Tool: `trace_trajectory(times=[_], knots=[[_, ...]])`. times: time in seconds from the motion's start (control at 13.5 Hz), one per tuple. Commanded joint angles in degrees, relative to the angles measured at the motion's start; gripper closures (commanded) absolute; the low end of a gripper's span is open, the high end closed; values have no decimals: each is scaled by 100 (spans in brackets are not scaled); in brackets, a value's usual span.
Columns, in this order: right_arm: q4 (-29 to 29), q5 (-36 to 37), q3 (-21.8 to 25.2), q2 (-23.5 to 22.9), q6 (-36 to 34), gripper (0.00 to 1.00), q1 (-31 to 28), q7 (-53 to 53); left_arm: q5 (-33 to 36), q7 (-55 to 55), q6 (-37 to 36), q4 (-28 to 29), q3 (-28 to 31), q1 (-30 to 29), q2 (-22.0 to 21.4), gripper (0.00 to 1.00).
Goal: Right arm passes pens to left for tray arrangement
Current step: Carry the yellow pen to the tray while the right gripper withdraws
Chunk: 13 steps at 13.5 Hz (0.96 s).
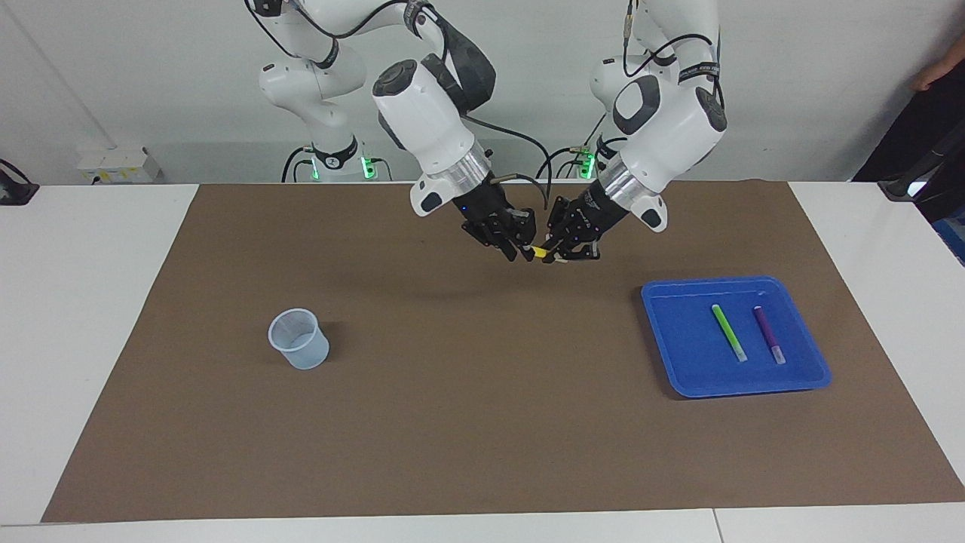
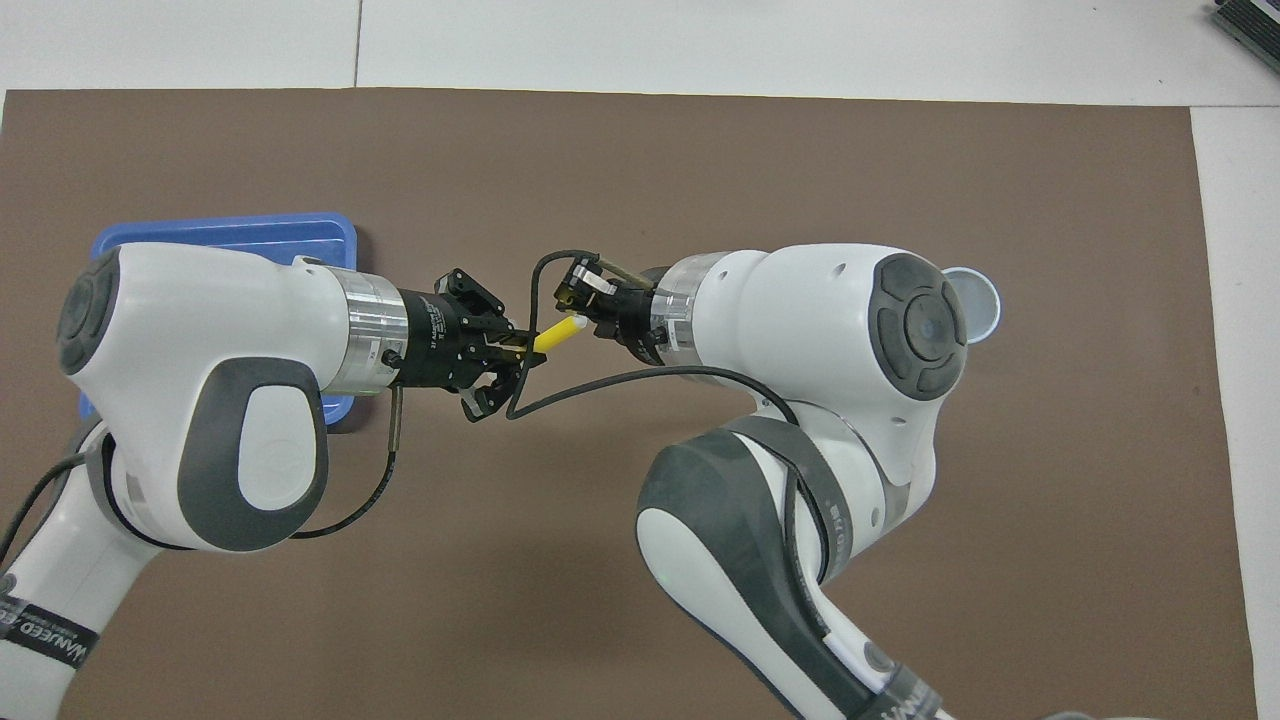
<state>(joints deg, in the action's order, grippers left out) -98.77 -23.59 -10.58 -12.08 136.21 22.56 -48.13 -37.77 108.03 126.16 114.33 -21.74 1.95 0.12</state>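
A yellow pen (image 1: 540, 253) (image 2: 555, 335) hangs in the air over the middle of the brown mat. My left gripper (image 1: 554, 256) (image 2: 520, 355) is shut on its yellow end. The pen's whitish end points at my right gripper (image 1: 522, 253) (image 2: 592, 305), which stands open just off that end and no longer holds it. The blue tray (image 1: 682, 332) (image 2: 220, 228) lies toward the left arm's end of the table. A green pen (image 1: 728, 332) and a purple pen (image 1: 769, 334) lie side by side in it. In the overhead view the left arm hides most of the tray.
A small translucent cup (image 1: 299, 339) (image 2: 975, 305) stands on the mat toward the right arm's end. The brown mat (image 1: 482, 422) covers most of the white table. A person's dark clothing (image 1: 916, 136) shows at the table's left-arm end.
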Motion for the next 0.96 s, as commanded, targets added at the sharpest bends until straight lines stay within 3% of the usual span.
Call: trace_trajectory(times=[0.0, 0.3, 0.44, 0.59, 0.82, 0.89], knots=[[59, 143, 3, 161, -602, 0, -260, 364, 33, -176, -188, 133, 30, -150, -179, 100], [68, 627, 3, 653, -1788, 0, -927, 1513, 68, -2077, -714, 151, 65, -563, -232, 100], [68, 803, 3, 873, -2342, 0, -1305, 2278, 609, -3169, -961, 142, 73, -756, -267, 100], [68, 1057, 3, 1119, -2834, 0, -1648, 2981, 1077, -4642, -1119, 142, 82, -1036, -276, 100], [59, 1251, 3, 1444, -3503, 0, -2096, 3870, 1087, -7236, -1445, 212, 82, -1504, -381, 100], [50, 1330, 3, 1541, -3653, 0, -2246, 4134, 1122, -7487, -1410, 230, 82, -1513, -381, 100]])
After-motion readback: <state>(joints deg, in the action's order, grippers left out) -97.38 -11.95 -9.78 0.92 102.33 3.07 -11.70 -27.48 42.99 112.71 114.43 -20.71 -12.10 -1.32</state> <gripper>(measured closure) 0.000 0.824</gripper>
